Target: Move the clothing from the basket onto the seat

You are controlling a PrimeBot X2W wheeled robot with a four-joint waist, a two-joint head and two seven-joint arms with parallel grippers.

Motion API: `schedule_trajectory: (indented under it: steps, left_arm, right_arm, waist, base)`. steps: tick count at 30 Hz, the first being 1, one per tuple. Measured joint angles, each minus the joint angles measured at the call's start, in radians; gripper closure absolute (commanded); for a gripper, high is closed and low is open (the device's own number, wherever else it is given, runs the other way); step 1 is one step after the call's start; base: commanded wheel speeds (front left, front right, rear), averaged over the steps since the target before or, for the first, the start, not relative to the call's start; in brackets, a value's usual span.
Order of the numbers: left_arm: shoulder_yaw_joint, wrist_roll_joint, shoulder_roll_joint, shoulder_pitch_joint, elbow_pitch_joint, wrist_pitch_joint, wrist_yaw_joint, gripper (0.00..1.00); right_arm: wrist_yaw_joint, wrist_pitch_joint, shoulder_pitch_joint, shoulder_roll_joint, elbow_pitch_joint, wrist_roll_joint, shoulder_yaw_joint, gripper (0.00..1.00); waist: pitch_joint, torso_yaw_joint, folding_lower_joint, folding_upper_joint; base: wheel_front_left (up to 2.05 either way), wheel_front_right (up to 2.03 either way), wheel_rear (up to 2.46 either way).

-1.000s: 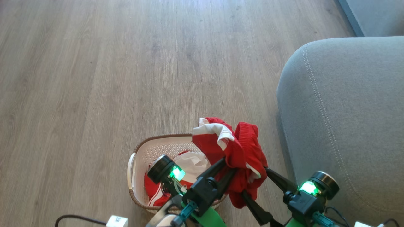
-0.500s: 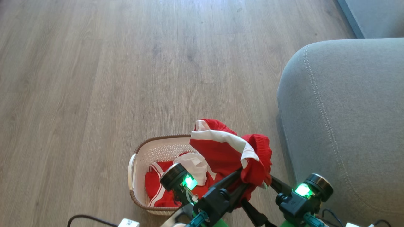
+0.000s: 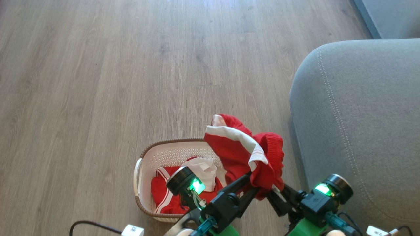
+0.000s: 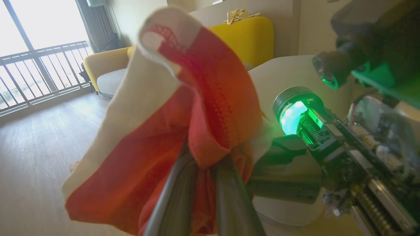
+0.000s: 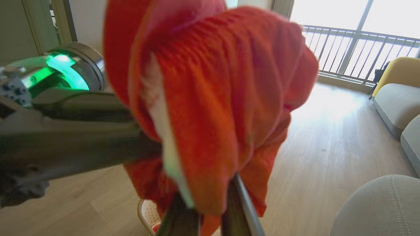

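Wood-look floor (image 3: 98, 82) all round, grey seat (image 3: 361, 114) off on the right. Both sets of fingertips are buried in the red garment (image 3: 236, 154), so they're hard to see, but the left gripper (image 4: 206, 162) and right gripper (image 5: 206, 198) are each pinched onto it, up over the basket (image 3: 144, 157) at its right edge. A striped red piece (image 3: 160, 193) and a white cloth (image 3: 201, 168) lie inside, partly blocked by the left wrist.

Pale wood floor (image 3: 115, 65) before me, yellow sofa (image 4: 252, 39) beyond, bright window (image 4: 42, 23) with railing (image 4: 39, 75), strong daylight

Ribbed clothing (image 3: 236, 154); seemingly plastic basket (image 3: 164, 158)
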Motion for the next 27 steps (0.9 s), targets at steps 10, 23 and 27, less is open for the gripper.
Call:
schedule_trajectory:
  steps: [10,23,27]
  left_arm:
    - [0.003,-0.006,0.000,-0.001,-0.020,0.000,0.010,0.53]
    - [0.026,0.021,0.000,0.000,0.028,-0.001,0.019,0.00]
    - [0.032,0.022,0.003,0.004,0.047,-0.001,0.020,0.00]
  right_arm:
    - [0.000,0.000,0.000,0.037,-0.024,-0.008,-0.065,1.00]
    - [0.000,0.000,0.004,0.082,-0.073,-0.026,-0.190,1.00]
    - [0.000,0.000,0.004,0.090,-0.087,-0.026,-0.237,1.00]
  waist:
    - [0.005,0.002,0.0000,0.0000]
    - [0.002,-0.007,0.0000,-0.0001]
    - [0.002,-0.013,0.0000,-0.0001]
  base:
    - [0.00,0.00,0.00]
    - [0.00,0.00,0.00]
    - [0.00,0.00,0.00]
